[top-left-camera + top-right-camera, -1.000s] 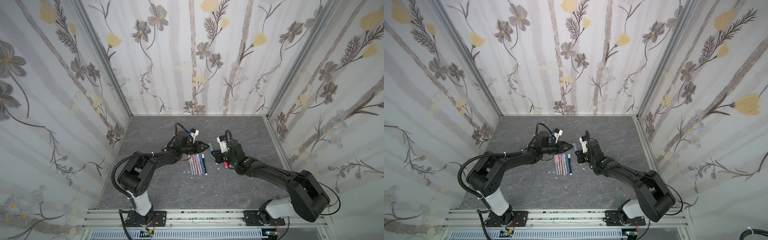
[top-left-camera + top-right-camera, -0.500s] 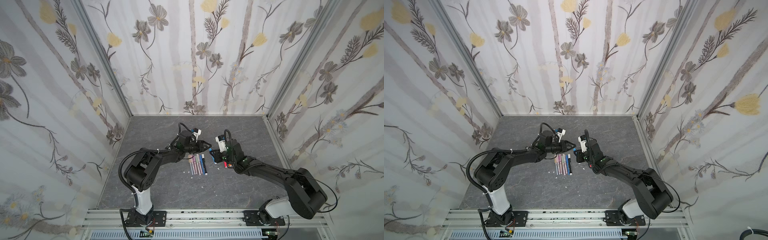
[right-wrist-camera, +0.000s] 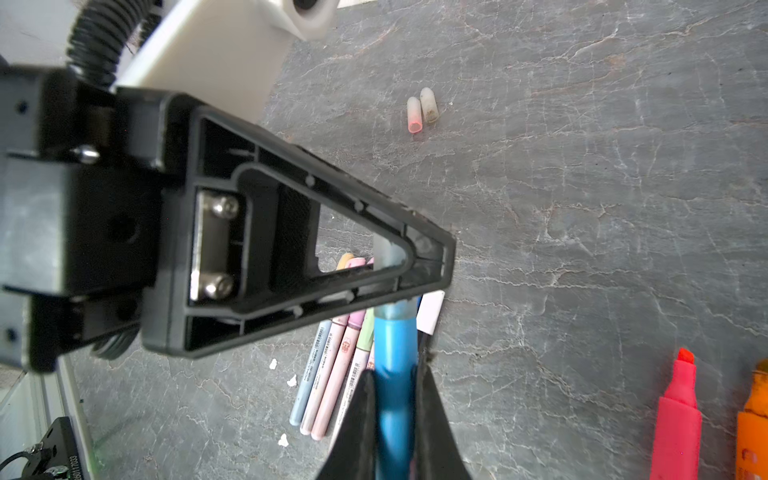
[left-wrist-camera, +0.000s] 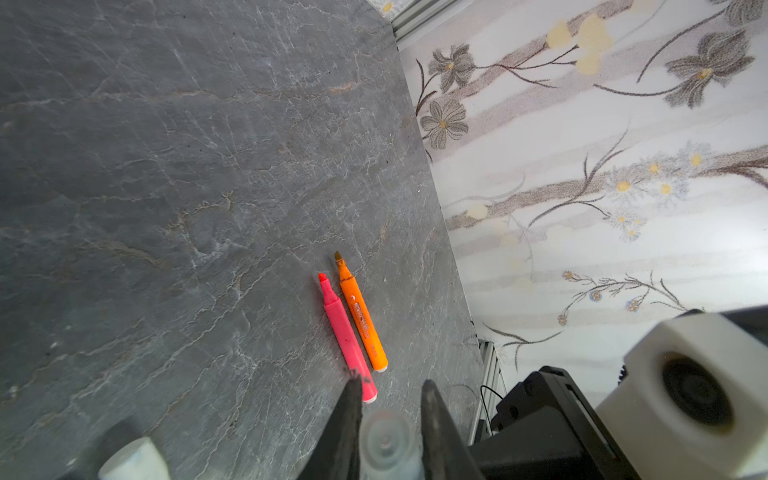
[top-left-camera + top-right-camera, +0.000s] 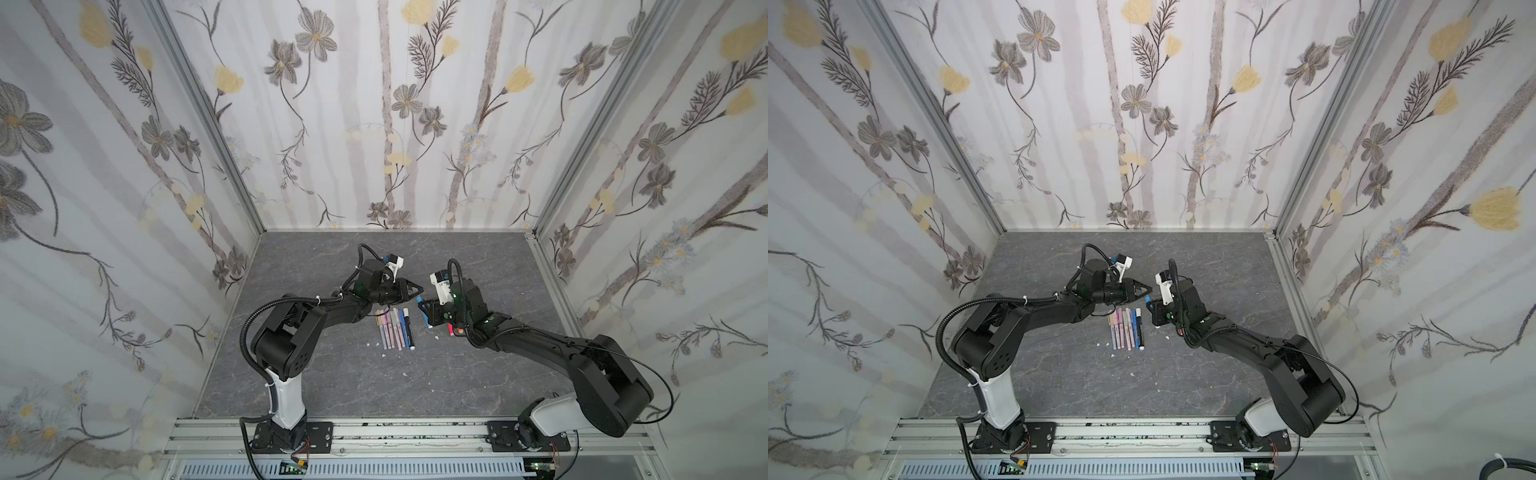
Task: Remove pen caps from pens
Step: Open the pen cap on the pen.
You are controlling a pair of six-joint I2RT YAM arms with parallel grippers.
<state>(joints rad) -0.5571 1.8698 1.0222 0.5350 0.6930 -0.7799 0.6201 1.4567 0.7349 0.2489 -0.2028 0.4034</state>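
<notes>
1. Right gripper (image 3: pixel 395 374): fingers clamped tight on the barrel of the blue pen (image 3: pixel 395 336), held above the table (image 3: pixel 582 249).
2. Left gripper (image 4: pixel 390 384): fingers narrowed around that pen's pale cap (image 4: pixel 386 436), one on each side.
3. Row of pens (image 5: pixel 395 328): flat on the table, between the arms.
4. Red pen (image 4: pixel 347 336), orange pen (image 4: pixel 361 316): uncapped, side by side.
5. Two loose caps (image 3: pixel 414 114): lying together, apart from the pens.

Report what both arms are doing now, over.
Right gripper shut on blue pen. Left gripper closing on its clear cap. Cap not yet off. Nothing blocking.
</notes>
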